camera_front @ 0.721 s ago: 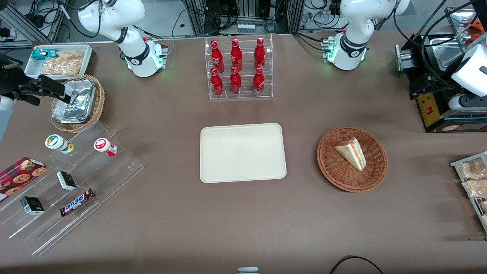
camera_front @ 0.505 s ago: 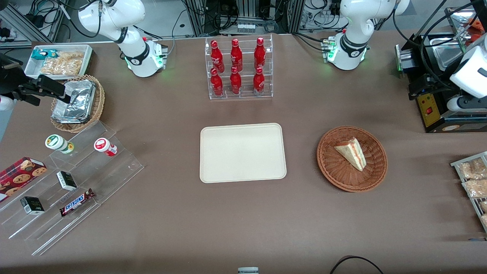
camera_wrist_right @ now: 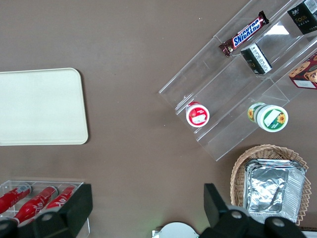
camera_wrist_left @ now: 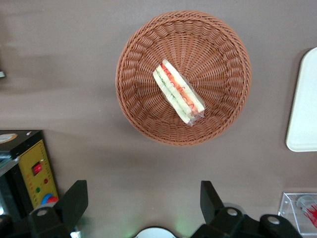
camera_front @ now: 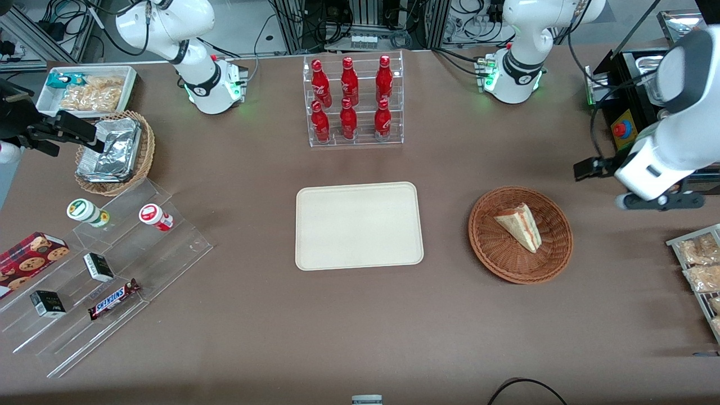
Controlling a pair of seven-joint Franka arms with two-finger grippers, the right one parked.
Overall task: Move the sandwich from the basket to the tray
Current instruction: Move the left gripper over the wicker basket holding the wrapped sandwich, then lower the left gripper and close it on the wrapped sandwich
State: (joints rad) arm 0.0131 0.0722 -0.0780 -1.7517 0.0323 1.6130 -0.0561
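Note:
The sandwich, a pale wedge with red and green filling along its edge, lies in the round reddish-brown basket. Both also show in the left wrist view, the sandwich and the basket. The cream tray lies flat beside the basket, toward the parked arm's end, and is bare; its edge shows in the left wrist view. My left gripper hangs high, beside the basket toward the working arm's end of the table. In the left wrist view the gripper is open wide and holds nothing.
A clear rack of red bottles stands farther from the front camera than the tray. A black and yellow control box sits near the left arm. A wire rack of snack bags lies at the working arm's table end.
The left arm has swung down from the control box toward the basket. The sandwich, basket and tray have not moved.

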